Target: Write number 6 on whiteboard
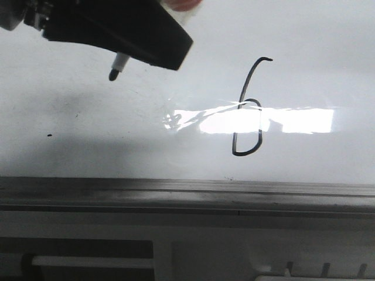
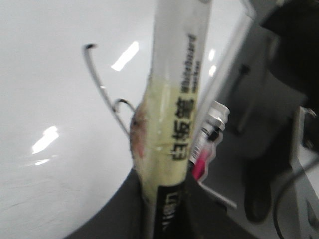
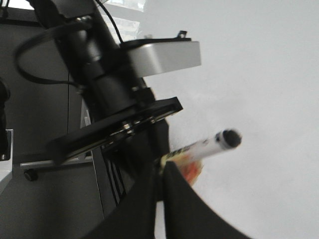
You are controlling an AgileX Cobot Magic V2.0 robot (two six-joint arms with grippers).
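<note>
Thin black hand-drawn number 6 (image 1: 248, 108) on the glossy white whiteboard (image 1: 328, 70); to its left, apart from it, a black gripper (image 1: 126, 35) holds a dark-tipped marker (image 1: 118, 65).

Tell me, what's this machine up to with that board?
It is a two-armed robot writing on a whiteboard. A black 6 is already drawn there, loop closed. The left gripper is shut on a marker, with the 6 close behind it. The right gripper holds no marker. From the front, the marker tip hangs left of the 6 and looks lifted off the board.
</note>
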